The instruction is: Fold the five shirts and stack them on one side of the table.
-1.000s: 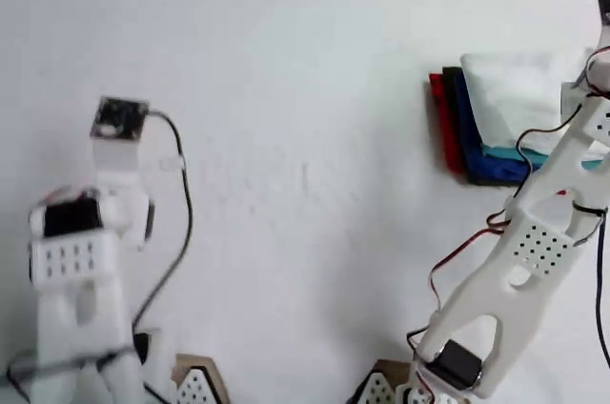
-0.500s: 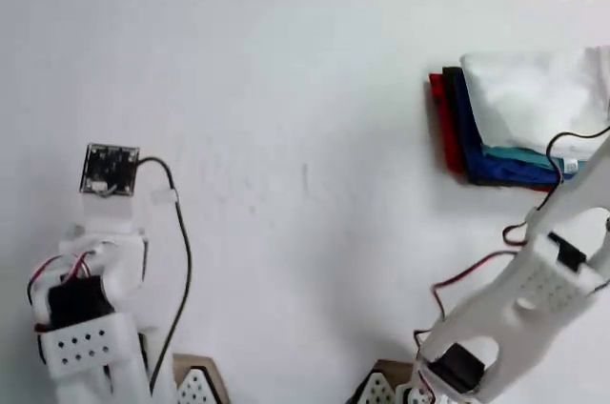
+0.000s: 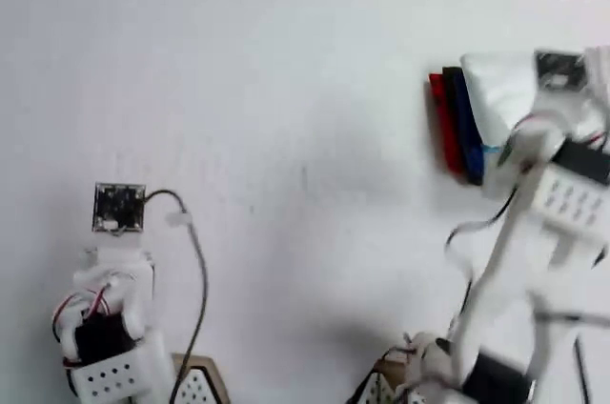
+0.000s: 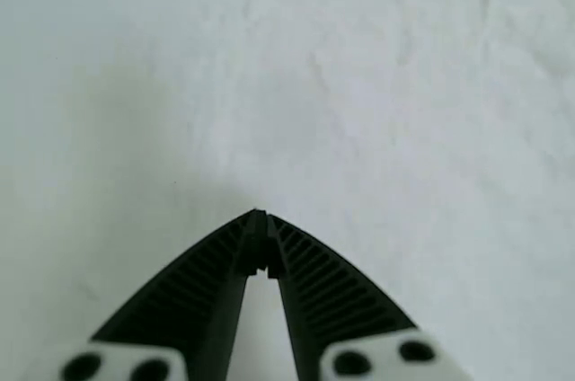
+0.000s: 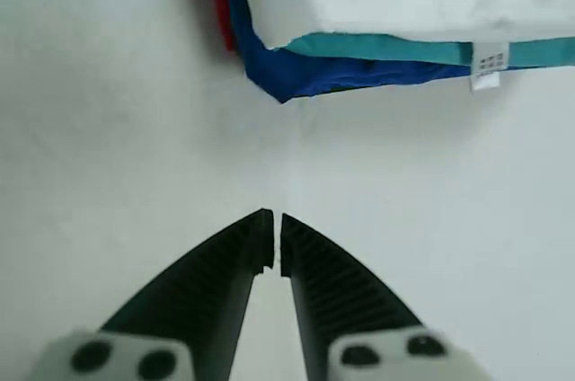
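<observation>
**Folded stack at three o'clock, both hands empty**

The white table carries the stack of shirts at its three o'clock side. Red, blue and teal edges show under a white top shirt, so the job looks close to finished. The right arm lies across the stack's five o'clock corner, and the right hand is pressed almost together, pinching nothing, near the blue corner. At eight o'clock the left hand is pressed together over bare table. The likely slip is a low pass by the right arm, which could snag the top shirt or its label and drag the pile askew.
</observation>
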You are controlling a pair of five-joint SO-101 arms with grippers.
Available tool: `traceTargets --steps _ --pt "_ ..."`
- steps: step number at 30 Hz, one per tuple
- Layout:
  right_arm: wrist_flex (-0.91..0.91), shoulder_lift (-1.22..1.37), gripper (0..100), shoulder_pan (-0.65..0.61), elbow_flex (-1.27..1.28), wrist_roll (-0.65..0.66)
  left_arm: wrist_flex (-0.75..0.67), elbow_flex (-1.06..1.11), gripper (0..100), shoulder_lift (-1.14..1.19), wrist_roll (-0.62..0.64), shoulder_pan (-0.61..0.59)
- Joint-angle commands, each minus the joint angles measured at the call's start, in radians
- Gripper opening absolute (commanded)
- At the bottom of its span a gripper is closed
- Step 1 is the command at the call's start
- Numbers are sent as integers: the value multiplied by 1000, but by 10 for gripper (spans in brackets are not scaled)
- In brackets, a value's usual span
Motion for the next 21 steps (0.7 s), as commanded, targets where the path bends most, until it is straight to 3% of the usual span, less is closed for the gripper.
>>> traceTargets --steps 1,7,12,16,21 --pt "-213 -321 21 -59 393 -6 12 7 28 -49 28 14" --pt "-384 -751 31 -234 893 -6 64 8 28 -46 258 178" --pt "-384 -1113 34 -251 1157 -14 98 12 28 -46 279 382" --pt "-329 -1371 31 -252 1329 -17 72 88 28 -46 279 396" --pt "-292 -1310 33 -257 1344 -152 69 91 27 -46 278 396"
